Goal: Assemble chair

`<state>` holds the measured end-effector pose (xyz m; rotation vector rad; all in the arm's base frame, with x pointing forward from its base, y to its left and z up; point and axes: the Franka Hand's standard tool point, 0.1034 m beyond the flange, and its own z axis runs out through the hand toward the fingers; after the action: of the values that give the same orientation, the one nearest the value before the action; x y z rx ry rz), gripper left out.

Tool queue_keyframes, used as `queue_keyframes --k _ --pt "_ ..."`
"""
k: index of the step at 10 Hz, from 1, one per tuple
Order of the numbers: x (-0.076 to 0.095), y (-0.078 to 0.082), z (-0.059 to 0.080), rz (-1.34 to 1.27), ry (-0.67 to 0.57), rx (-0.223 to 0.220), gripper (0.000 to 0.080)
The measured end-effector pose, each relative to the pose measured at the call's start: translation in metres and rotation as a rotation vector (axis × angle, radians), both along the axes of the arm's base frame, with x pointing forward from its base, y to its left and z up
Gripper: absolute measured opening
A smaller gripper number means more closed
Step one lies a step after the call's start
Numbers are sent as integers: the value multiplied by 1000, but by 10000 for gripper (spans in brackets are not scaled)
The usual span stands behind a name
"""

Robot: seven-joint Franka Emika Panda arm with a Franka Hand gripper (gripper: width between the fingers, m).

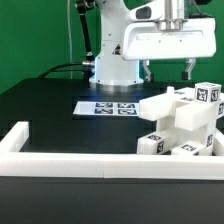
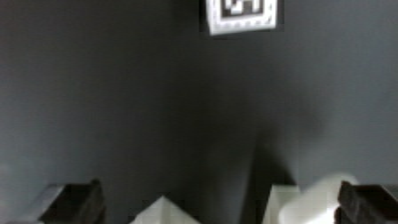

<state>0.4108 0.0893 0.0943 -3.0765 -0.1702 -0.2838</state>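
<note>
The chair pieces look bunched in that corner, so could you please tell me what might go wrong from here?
1. The chair pieces lie heaped and touching, so gripping one may shift its neighbours.
2. They sit against the border rail, which could block a finger of the open tool.
3. The tool hangs above the pile, so its descent may land off-centre.

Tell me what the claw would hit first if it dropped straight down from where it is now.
Probably the chair pieces: in the exterior view the open claw hangs above the white pile. The wrist view shows mostly bare black table between the fingers, so depth is unclear; it may reach the table first.
</note>
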Motion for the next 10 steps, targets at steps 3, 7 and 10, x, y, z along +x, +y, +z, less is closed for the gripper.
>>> queue_keyframes --k 3,7,10 --pt "-9 -1 -13 4 36 -12 649" --pt "-13 8 -23 26 236 2 649" --pt "-14 10 -24 4 243 1 649"
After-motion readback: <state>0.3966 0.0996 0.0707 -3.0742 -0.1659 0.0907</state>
